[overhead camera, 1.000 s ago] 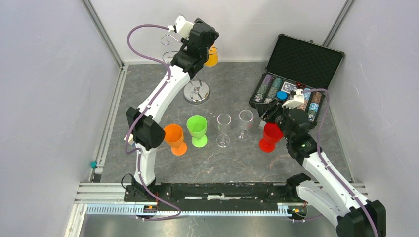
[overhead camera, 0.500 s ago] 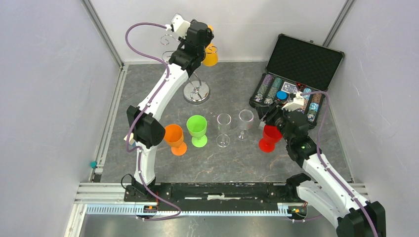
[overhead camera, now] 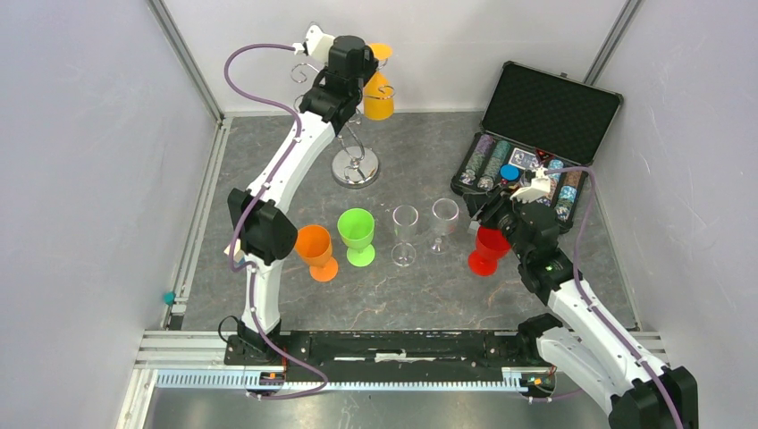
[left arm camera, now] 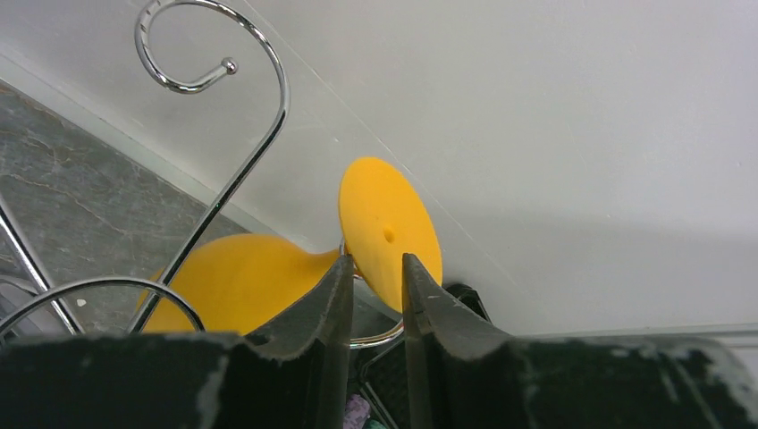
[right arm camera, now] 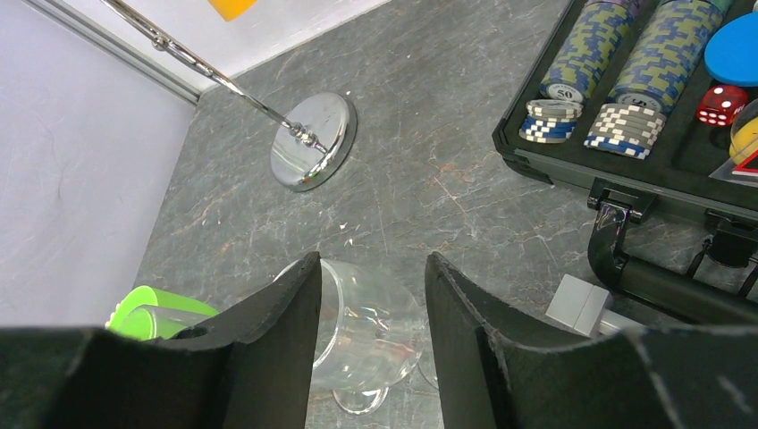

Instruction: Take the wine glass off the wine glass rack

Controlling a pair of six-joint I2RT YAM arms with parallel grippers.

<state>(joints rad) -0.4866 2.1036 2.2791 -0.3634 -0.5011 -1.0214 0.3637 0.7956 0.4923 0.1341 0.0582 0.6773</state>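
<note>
- Left gripper [left arm camera: 375, 262]: my two black fingers are drawn close with a narrow gap between them. The tips sit at the stem of the yellow plastic wine glass [left arm camera: 241, 279]; I cannot tell whether they clamp it.
- Yellow glass: up among the curled arms of the shiny silver wire wine glass rack [overhead camera: 355, 168], round foot toward the white back wall.
- Right gripper [right arm camera: 373, 262]: my fingers are partly open and hold nothing, above a clear stemmed glass [right arm camera: 366, 332] on the grey marbled table [right arm camera: 429, 179].

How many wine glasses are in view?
6. Five stand in a row: orange plastic glass, green plastic glass, two clear glasses, red plastic glass. A yellow plastic glass hangs at the silver rack. None seems hidden.
</note>
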